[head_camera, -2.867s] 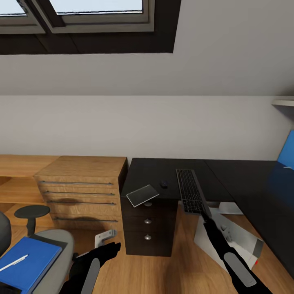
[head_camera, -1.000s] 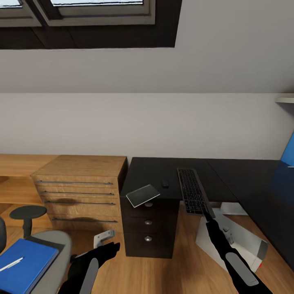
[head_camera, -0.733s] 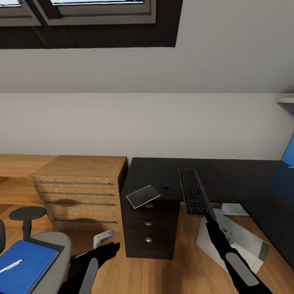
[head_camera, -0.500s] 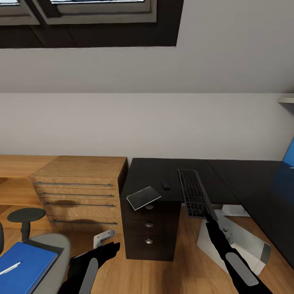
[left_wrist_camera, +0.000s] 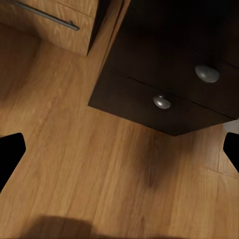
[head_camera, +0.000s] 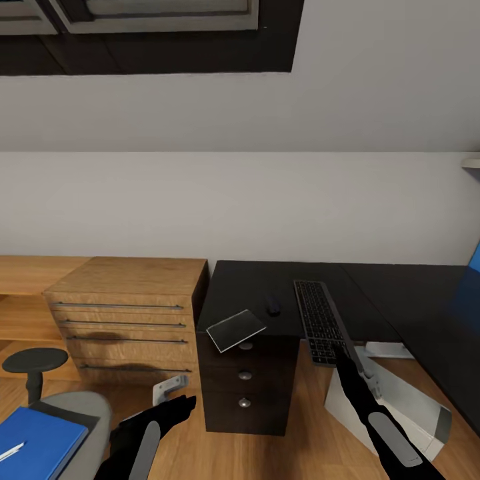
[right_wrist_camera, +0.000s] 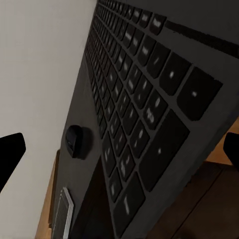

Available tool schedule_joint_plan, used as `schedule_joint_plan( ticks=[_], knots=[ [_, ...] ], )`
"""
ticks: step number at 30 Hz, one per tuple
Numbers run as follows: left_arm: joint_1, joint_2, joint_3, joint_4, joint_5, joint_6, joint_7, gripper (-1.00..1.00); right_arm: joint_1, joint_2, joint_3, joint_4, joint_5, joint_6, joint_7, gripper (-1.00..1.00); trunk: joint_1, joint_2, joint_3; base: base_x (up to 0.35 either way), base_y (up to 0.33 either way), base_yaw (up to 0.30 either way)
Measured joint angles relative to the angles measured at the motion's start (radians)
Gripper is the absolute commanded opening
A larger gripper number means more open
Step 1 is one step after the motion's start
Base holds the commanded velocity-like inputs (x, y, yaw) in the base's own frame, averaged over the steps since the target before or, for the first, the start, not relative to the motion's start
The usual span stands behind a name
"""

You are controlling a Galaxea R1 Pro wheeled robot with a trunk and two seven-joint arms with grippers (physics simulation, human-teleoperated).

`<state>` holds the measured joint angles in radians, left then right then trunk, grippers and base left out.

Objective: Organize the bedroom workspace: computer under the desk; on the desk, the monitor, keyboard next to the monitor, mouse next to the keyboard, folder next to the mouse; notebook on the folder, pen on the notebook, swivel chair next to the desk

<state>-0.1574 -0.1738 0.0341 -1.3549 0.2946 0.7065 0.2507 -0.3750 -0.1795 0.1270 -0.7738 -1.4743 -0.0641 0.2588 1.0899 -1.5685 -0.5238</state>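
Observation:
The dark keyboard (head_camera: 321,321) lies on the black desk (head_camera: 253,283), its near end overhanging the front edge. My right gripper (head_camera: 343,356) is at that end, open, fingertips wide apart around the keys (right_wrist_camera: 144,114). The mouse (head_camera: 273,308) sits left of the keyboard. The notebook (head_camera: 235,329) juts over the desk's edge. My left gripper (head_camera: 183,404) hangs open over the floor. The blue folder (head_camera: 40,437) with the white pen (head_camera: 11,451) rests on the swivel chair (head_camera: 83,408). The white computer (head_camera: 393,400) lies tilted on the floor. The monitor is partly in view.
A black drawer pedestal (head_camera: 245,380) stands under the desk's left end, close in the left wrist view (left_wrist_camera: 164,89). A light-wood drawer unit (head_camera: 127,313) adjoins it. The monitor's blue screen (head_camera: 475,263) shows at the right edge. A small grey metal piece (head_camera: 171,388) is part of my left gripper.
The whole view has shifted as the camera moves: desk and drawers sit lower and nearer, the chair has slid toward the lower left. Both arms hold the same pose.

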Motion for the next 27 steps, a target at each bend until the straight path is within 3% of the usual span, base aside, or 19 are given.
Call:
schedule_joint_plan(
  ticks=[10, 11, 27],
  knots=[
    [0.0, 0.0, 0.0, 0.0, 0.0, 0.001, 0.001, 1.0, 0.0, 0.0, 0.0, 0.0, 0.001, -0.001, 0.0, 1.0, 0.0, 0.0, 0.0, 0.052, 0.002, 0.0],
    [0.0, 0.0, 0.0, 0.0, 0.0, 0.001, 0.001, 1.0, 0.0, 0.0, 0.0, 0.0, 0.001, -0.001, 0.0, -1.0, 0.0, 0.0, 0.0, 0.004, 0.0, 0.0],
    [0.0, 0.0, 0.0, 0.0, 0.0, 0.002, 0.001, 1.0, 0.0, 0.0, 0.0, 0.0, 0.005, -0.003, 0.001, -1.0, 0.0, 0.0, 0.0, 0.0, 0.0, 0.0]
  ],
)
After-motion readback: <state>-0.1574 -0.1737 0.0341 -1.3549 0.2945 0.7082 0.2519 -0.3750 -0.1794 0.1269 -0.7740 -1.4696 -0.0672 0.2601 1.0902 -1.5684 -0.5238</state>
